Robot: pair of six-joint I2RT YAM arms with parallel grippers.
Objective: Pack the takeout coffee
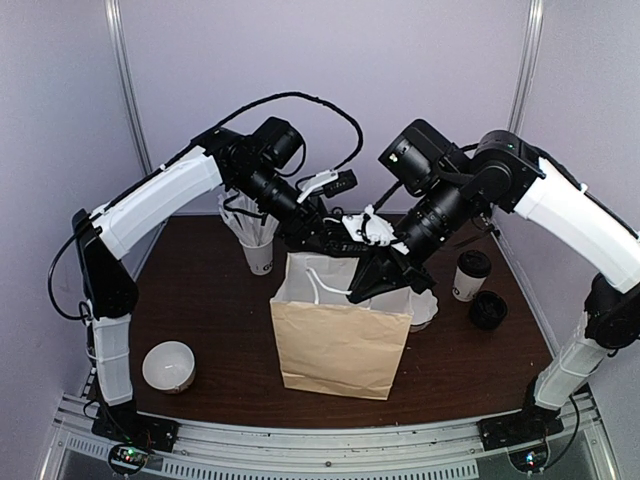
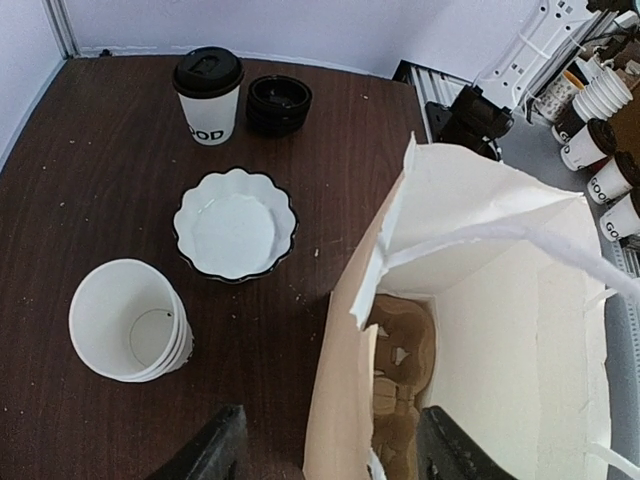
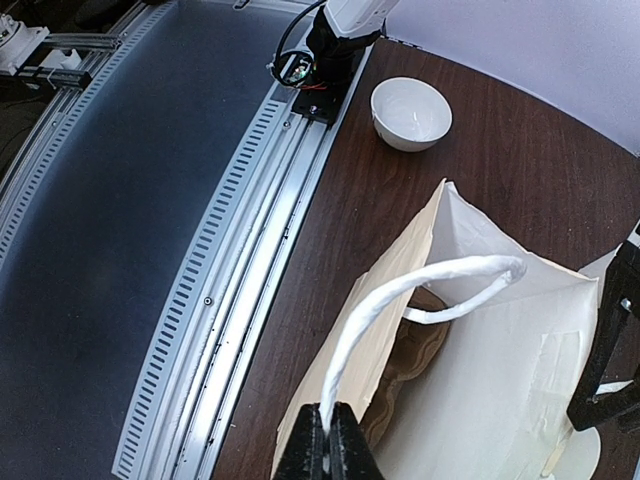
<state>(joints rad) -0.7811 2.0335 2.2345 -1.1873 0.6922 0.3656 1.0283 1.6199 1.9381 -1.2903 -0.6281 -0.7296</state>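
In the middle of the worktop (image 1: 210,310) there's a brown paper bag (image 1: 340,345) standing upright with its mouth open; looking in from the left wrist view, you can see a cardboard cup carrier (image 2: 400,365) sitting at the bottom. The right hand (image 3: 328,445) is pinched closed on the bag's white twisted handle (image 3: 400,295), which arcs up over the opening. The left hand (image 2: 330,455) is spread open, one finger either side of the bag's far wall, neither one touching it as far as I can see.

The takeout coffee (image 1: 470,275) isn't in the bag; it's upright on the worktop off to the right and a bit behind the bag, black lid on, just beside a stack of black lids (image 1: 488,310). A scalloped white dish (image 2: 235,222) sits between that pair and a stack of lidless paper cups (image 2: 130,320); a plain white bowl (image 1: 168,365) sits near the front left corner, well apart from everything else.
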